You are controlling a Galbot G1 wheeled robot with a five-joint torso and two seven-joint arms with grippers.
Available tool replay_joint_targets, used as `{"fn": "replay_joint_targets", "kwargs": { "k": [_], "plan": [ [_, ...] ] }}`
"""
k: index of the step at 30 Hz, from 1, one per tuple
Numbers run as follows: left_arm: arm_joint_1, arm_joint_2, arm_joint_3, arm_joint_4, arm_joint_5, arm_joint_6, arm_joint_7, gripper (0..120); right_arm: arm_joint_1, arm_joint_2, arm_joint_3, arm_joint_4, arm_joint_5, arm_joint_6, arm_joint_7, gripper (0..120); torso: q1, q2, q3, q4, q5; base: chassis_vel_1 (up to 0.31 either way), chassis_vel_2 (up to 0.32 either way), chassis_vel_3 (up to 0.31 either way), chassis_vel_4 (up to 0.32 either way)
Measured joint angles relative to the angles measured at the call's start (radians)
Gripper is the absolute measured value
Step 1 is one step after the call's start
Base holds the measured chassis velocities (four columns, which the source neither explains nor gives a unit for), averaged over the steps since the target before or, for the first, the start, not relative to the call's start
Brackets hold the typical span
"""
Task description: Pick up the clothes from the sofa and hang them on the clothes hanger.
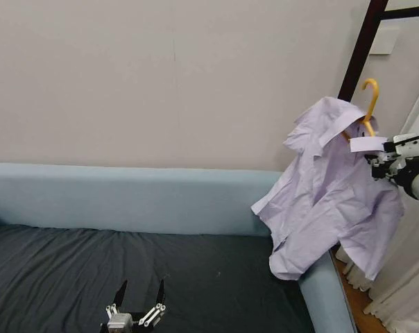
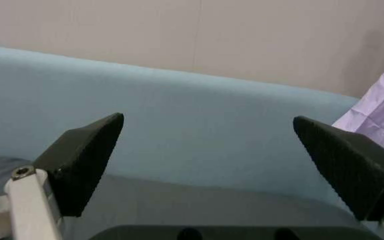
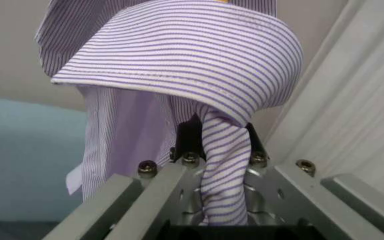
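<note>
A lilac striped shirt [image 1: 327, 201] hangs on a yellow hanger [image 1: 370, 97] at the right, above the sofa's end. My right gripper [image 1: 376, 156] holds it just under the hook, beside the dark rack post [image 1: 358, 48]. In the right wrist view the shirt's collar [image 3: 192, 55] curves over the right gripper [image 3: 222, 150], which is shut on a fold of the striped cloth. Low over the dark seat, my left gripper [image 1: 139, 295] is open and holds nothing. The left wrist view has the left gripper [image 2: 209, 150] facing the blue backrest [image 2: 199, 100], with the shirt's edge [image 2: 379, 115] to one side.
The sofa [image 1: 126, 198] has a light blue backrest and a dark seat cushion [image 1: 71, 270] running across the view. A plain wall is behind it. White curtain [image 1: 404, 277] hangs at the far right, by the sofa's arm [image 1: 327, 291].
</note>
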Motion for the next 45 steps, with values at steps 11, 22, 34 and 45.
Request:
{"fn": "replay_joint_targets", "kwargs": {
  "k": [11,22,34,45],
  "plan": [
    [-0.004,-0.007,0.028,0.007,0.035,-0.006,-0.005,100,0.022,-0.082,0.056,-0.059,0.094,0.000,0.098,2,0.000,0.000,0.000,0.0000,-0.0001,0.000,0.000,0.000,0.000],
    [-0.009,-0.010,0.051,0.016,0.051,-0.007,-0.007,100,0.055,-0.222,0.050,-0.188,0.065,0.000,0.067,2,0.000,0.000,0.000,0.0000,0.0000,0.000,0.000,0.000,0.000],
    [-0.015,-0.020,0.080,0.037,0.069,-0.009,-0.008,100,0.071,-0.306,0.038,-0.157,0.050,0.001,0.022,2,0.000,0.000,0.000,0.0002,-0.0003,0.000,0.000,0.000,0.000],
    [-0.054,0.026,0.093,0.059,0.031,0.007,-0.010,100,0.075,-0.322,0.026,-0.234,0.082,0.005,0.015,2,0.000,0.000,0.000,-0.0003,-0.0005,0.000,0.000,0.000,0.000]
  ]
}}
